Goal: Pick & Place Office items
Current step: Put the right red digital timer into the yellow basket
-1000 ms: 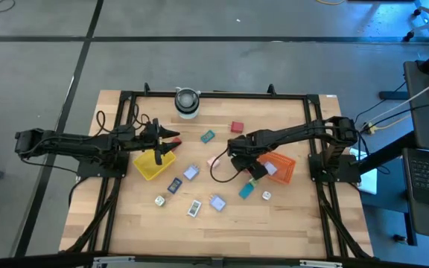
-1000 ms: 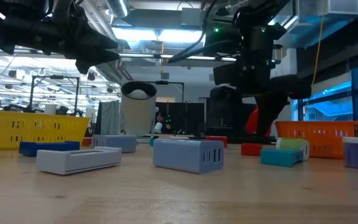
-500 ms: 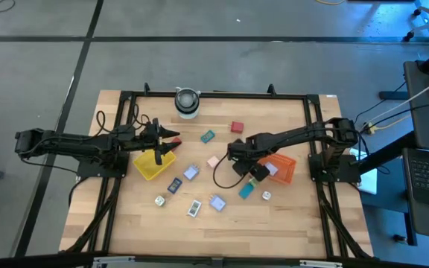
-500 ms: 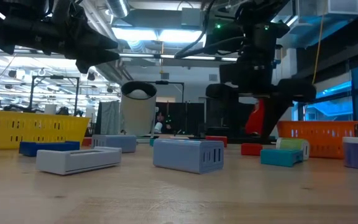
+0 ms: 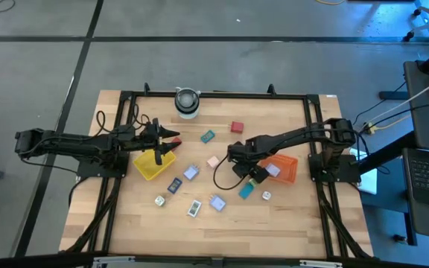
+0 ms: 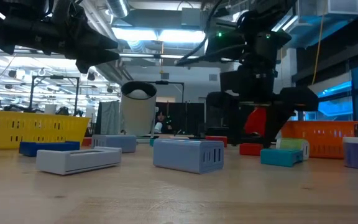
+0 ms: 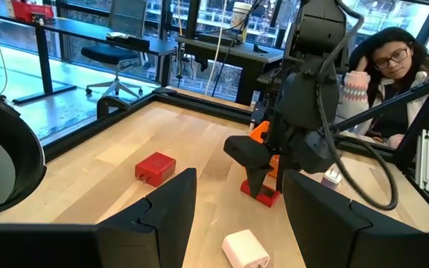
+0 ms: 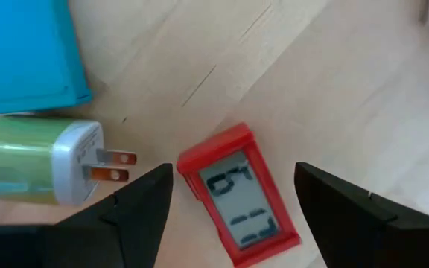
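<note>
On the wooden table [image 5: 274,216], the right gripper [image 8: 233,197] hangs wide open and empty directly over a small red timer [image 8: 238,195]. The timer's long axis runs slantwise across the gap between the fingers, so a slight wrist turn looks needed. The left gripper [image 7: 237,205], partly open and empty, waits over the yellow tray [image 5: 152,165], well apart from it.

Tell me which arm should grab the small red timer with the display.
Right. Its pincer hangs open directly over the red timer, fingers either side. The left pincer is across the table above the yellow tray.
</note>
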